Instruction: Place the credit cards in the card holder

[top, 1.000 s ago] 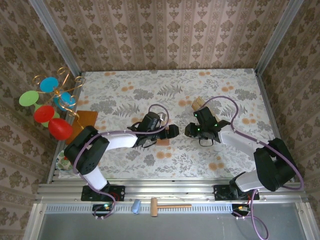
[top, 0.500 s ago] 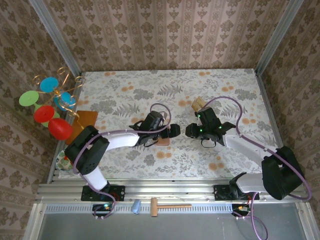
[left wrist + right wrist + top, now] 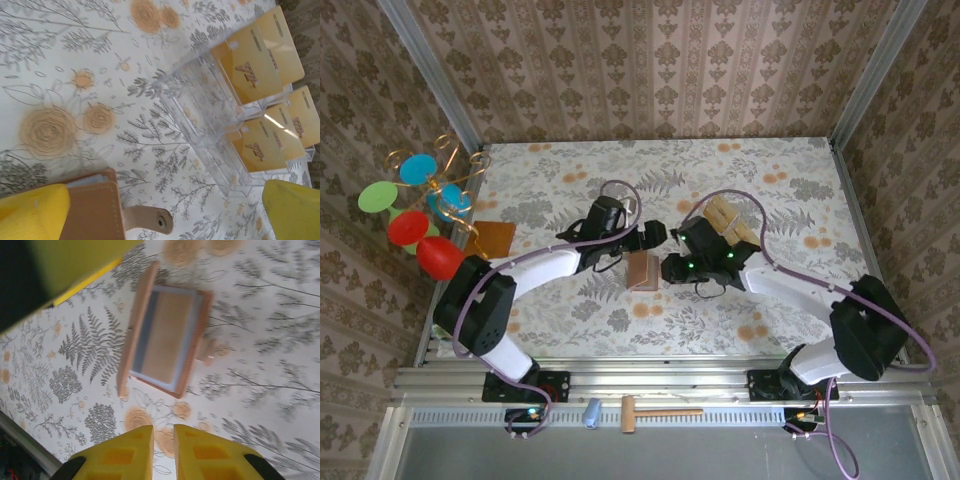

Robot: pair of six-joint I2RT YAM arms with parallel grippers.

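Several credit cards (image 3: 252, 70) await pickup, card holder (image 3: 167, 337) open.
We pick next: left gripper (image 3: 165, 210) splayed, right gripper (image 3: 162, 445) pinched empty (reopen it).

The far half of the tabletop (image 3: 760, 165) is mostly bare, so there is lots of room to pass there. The middle is crowded. The card holder (image 3: 642, 270) lies open with the left fingers (image 3: 30, 212) and right fingers (image 3: 215, 455) close by it. The clear stand (image 3: 728, 222) of credit cards (image 3: 250, 75) sits just behind the right arm. A wire toy (image 3: 415, 205) and a brown board (image 3: 492, 240) fill the left edge.
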